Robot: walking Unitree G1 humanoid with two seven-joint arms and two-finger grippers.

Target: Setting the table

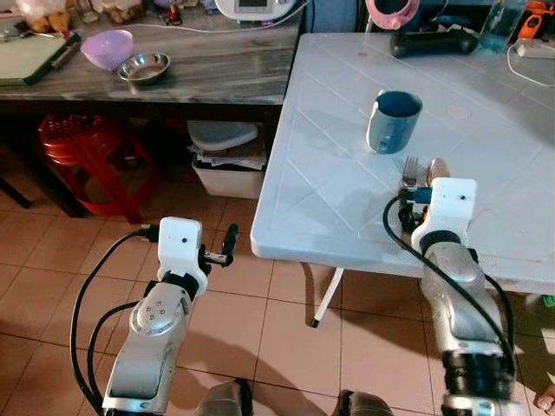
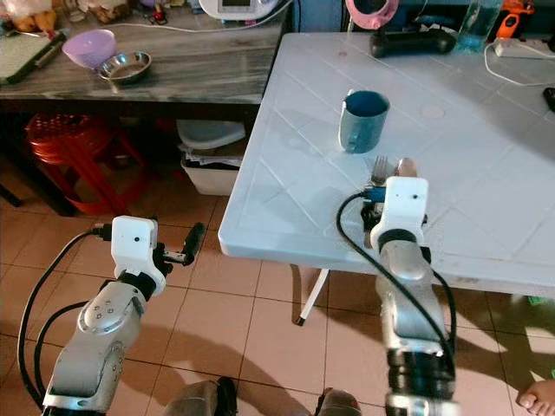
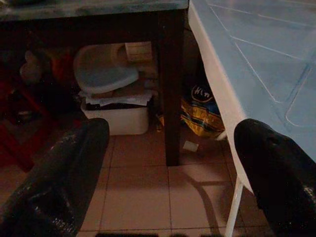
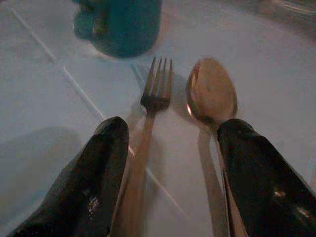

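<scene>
Right gripper (image 4: 170, 182) sits low over the white plastic table (image 1: 347, 199) near its front edge, fingers spread wide, w/ the slim metal fork (image 4: 150, 123) and the metal spoon (image 4: 211, 98) lying side by side between them, handles running back toward the wrist. Can't tell if either finger touches a handle; nothing looks clamped, so I read both as lying on the table top. The dark teal ceramic mug (image 1: 393, 121) stands upright just beyond the tines and bowl, apart from both. Left gripper (image 3: 168, 177) hangs off the table's left edge over the tiled floor (image 1: 52, 260), fingers also wide, holding nothing. Step in hand, by my read: placing or straightening the cutlery below the mug. To do it well: keep fork & spoon parallel, small even gap. If lifting away, go straight up so the fingers don't drag either handle; if closing, expect the two pieces to slide together. Keep the wrist clear of the mug.
</scene>
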